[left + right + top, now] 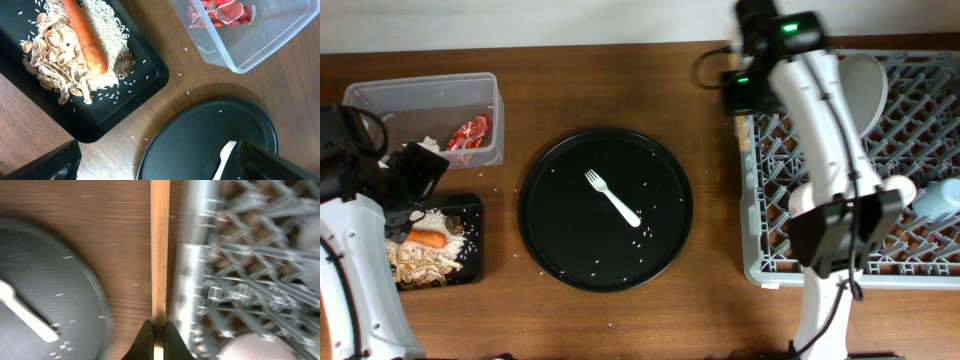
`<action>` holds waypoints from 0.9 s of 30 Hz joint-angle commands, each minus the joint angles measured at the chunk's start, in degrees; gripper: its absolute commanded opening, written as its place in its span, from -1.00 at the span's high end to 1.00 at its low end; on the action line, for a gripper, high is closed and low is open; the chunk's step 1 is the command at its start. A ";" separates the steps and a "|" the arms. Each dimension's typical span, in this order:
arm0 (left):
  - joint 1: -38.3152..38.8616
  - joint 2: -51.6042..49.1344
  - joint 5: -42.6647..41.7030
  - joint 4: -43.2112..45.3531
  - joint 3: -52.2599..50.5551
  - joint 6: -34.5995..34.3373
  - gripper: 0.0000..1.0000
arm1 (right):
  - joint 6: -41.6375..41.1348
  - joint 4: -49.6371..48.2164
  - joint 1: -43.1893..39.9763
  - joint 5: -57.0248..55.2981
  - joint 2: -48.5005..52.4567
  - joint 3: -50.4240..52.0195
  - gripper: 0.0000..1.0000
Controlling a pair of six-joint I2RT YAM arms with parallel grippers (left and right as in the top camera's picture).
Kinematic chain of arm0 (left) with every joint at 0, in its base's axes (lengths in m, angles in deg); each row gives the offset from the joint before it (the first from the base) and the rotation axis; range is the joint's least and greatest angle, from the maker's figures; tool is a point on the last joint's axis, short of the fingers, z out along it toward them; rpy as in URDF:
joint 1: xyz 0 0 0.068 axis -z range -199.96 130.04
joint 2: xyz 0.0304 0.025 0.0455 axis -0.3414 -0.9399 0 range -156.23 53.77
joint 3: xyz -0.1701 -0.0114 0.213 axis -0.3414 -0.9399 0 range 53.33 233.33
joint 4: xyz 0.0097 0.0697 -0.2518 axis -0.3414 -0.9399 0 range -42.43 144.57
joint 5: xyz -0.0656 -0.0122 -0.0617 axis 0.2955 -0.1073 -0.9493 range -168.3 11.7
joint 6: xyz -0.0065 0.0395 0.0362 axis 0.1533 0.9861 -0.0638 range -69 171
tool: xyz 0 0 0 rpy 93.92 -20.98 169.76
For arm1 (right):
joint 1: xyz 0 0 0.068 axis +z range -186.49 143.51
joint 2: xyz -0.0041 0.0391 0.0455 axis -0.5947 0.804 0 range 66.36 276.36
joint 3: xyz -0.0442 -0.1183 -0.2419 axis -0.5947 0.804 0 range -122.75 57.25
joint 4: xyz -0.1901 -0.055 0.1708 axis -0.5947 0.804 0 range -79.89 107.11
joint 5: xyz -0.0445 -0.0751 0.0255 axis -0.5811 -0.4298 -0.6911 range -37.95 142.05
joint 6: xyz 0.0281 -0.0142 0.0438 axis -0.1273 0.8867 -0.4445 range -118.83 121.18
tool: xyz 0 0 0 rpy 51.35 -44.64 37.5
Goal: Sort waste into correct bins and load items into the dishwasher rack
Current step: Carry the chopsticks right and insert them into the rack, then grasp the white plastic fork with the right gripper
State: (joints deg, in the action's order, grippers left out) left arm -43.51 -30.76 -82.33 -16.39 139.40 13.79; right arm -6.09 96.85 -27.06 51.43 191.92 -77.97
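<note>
Fork [613, 198] on round tray [560, 250], carrot [426, 239] in black tray [470, 270], plate [865, 85] apparently in rack [920, 130]

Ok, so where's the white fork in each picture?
Overhead: the fork lies in the middle of the round black tray.
Left wrist: the fork is at the bottom edge, right of centre, on the round black tray.
Right wrist: a blurry white handle at lower left, likely the fork, left of the chopstick.
Shared landmark: the round black tray.

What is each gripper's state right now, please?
Left gripper: open, holding nothing.
Right gripper: closed on a wooden chopstick.
</note>
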 commanded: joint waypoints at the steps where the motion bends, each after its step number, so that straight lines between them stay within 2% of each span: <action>1: -0.24 0.13 0.44 -0.07 -0.28 -0.55 -0.98 | 3.28 0.70 -5.27 -0.04 -0.02 0.42 0.92; 5: -0.24 0.13 0.44 -0.07 -0.28 -0.55 -0.99 | 5.18 0.22 -8.94 -0.07 2.36 1.09 0.92; 8: -0.24 0.13 0.44 -0.07 -0.28 -0.55 -0.98 | 5.16 -3.56 -9.07 -0.04 2.82 5.31 0.89; 10: -0.24 0.13 0.44 -0.07 -0.28 -0.55 -0.99 | 5.14 -4.92 -9.07 0.07 2.82 7.69 0.74; 12: -0.24 0.13 0.44 -0.07 -0.28 -0.55 -0.98 | 5.16 -4.81 -9.07 0.15 2.82 8.33 0.44; 14: -0.24 0.13 0.44 -0.07 -0.28 -0.55 -0.99 | 5.09 -4.22 -9.07 0.26 2.82 8.31 0.29; 17: -0.24 0.13 0.44 -0.07 -0.28 -0.55 -0.99 | 4.33 -2.73 -8.35 4.15 2.60 8.31 0.27; 22: -0.24 0.13 0.44 -0.07 -0.28 -0.55 -0.99 | 3.61 -2.73 2.03 7.74 -0.37 8.28 0.24; 24: -0.24 0.13 0.44 -0.07 -0.28 -0.55 -0.98 | 3.91 -3.43 8.46 6.99 -0.31 8.31 0.13; 25: -0.24 0.13 0.44 -0.07 -0.28 -0.55 -0.98 | 3.85 -3.93 10.73 6.08 -0.15 8.31 0.06; 27: -0.24 0.13 0.44 -0.07 -0.28 -0.55 -0.98 | 3.87 -6.47 16.24 5.97 0.52 8.31 -0.52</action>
State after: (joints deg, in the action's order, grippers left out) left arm -43.51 -30.76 -82.31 -16.41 139.40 13.79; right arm -1.85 92.24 -16.46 57.75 194.46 -70.02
